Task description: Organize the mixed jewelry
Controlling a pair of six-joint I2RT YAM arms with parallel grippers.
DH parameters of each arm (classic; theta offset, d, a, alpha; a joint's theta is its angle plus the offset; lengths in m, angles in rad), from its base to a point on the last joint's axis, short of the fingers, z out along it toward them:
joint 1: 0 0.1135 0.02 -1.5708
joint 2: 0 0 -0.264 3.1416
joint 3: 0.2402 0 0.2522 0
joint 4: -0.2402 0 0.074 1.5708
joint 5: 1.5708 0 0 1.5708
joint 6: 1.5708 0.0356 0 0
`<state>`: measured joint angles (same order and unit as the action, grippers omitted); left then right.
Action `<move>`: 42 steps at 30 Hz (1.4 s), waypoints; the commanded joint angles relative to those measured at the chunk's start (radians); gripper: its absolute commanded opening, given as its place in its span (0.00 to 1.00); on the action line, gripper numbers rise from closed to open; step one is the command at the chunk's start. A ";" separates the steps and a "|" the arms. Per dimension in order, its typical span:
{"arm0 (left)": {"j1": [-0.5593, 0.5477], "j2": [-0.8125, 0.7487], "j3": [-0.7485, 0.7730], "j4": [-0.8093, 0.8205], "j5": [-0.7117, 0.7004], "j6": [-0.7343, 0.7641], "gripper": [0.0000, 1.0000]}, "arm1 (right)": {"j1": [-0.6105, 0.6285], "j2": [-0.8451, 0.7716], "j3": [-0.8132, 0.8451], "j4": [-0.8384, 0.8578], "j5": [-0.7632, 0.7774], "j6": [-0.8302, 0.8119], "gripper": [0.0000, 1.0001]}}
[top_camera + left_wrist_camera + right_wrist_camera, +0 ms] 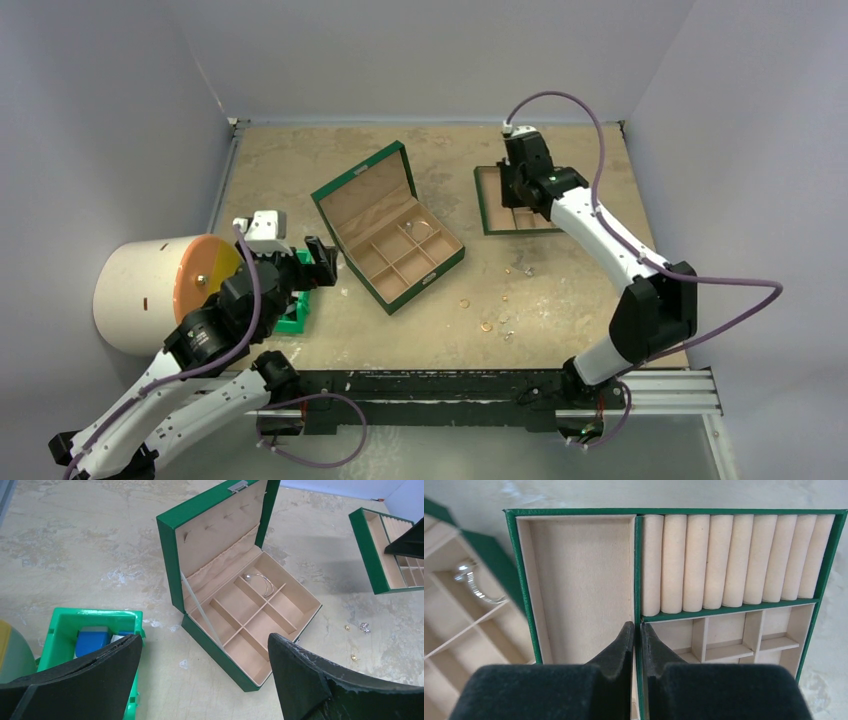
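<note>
The mixed jewelry lies loose on the table right of the open green box (441, 266): gold rings (487, 326), another ring (465, 303) and a small silver chain (527, 270). In the left wrist view the chain (364, 627) and gold pieces (354, 657) show at far right. A thin silver hoop (260, 582) lies in a back compartment of the box. My right gripper (637, 627) is shut on the green divider wall of the removable tray (574, 511), beside the tan cushion rolls (734, 560). My left gripper (205, 680) is open and empty, above the table between the bin and the box.
A small green plastic bin (293, 318) with blue and dark items sits under my left arm. A big white cylinder with an orange face (140, 290) lies at the left edge. The tray (482, 200) is held in the air at the back right. Walls enclose the table.
</note>
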<state>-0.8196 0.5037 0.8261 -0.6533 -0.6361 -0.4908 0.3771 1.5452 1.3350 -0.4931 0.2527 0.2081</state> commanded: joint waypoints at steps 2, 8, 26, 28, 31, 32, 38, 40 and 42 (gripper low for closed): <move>-0.001 -0.021 0.016 0.025 -0.026 -0.015 0.96 | 0.131 -0.022 0.092 -0.015 -0.024 -0.013 0.00; -0.001 -0.028 0.016 0.023 -0.038 -0.018 0.96 | 0.287 0.033 0.161 -0.014 -0.018 -0.025 0.00; -0.002 -0.066 0.021 0.009 -0.078 -0.034 0.95 | 0.568 0.365 0.401 -0.068 0.067 -0.040 0.00; -0.001 -0.072 0.021 0.008 -0.082 -0.035 0.95 | 0.575 0.386 0.407 -0.065 0.061 -0.037 0.00; -0.001 -0.079 0.020 0.008 -0.084 -0.037 0.95 | 0.586 0.416 0.418 -0.067 0.050 -0.033 0.00; -0.001 -0.081 0.020 0.009 -0.085 -0.037 0.95 | 0.589 0.425 0.418 -0.064 0.051 -0.031 0.00; -0.002 -0.085 0.019 0.008 -0.086 -0.035 0.95 | 0.600 0.459 0.417 -0.063 0.049 -0.015 0.00; -0.001 -0.084 0.018 0.008 -0.086 -0.036 0.95 | 0.608 0.469 0.424 -0.065 0.046 -0.014 0.00; -0.001 -0.084 0.018 0.009 -0.086 -0.036 0.95 | 0.614 0.477 0.430 -0.067 0.049 -0.011 0.00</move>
<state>-0.8196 0.4271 0.8261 -0.6693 -0.7078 -0.5144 0.9714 2.0300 1.7073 -0.5690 0.2779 0.1837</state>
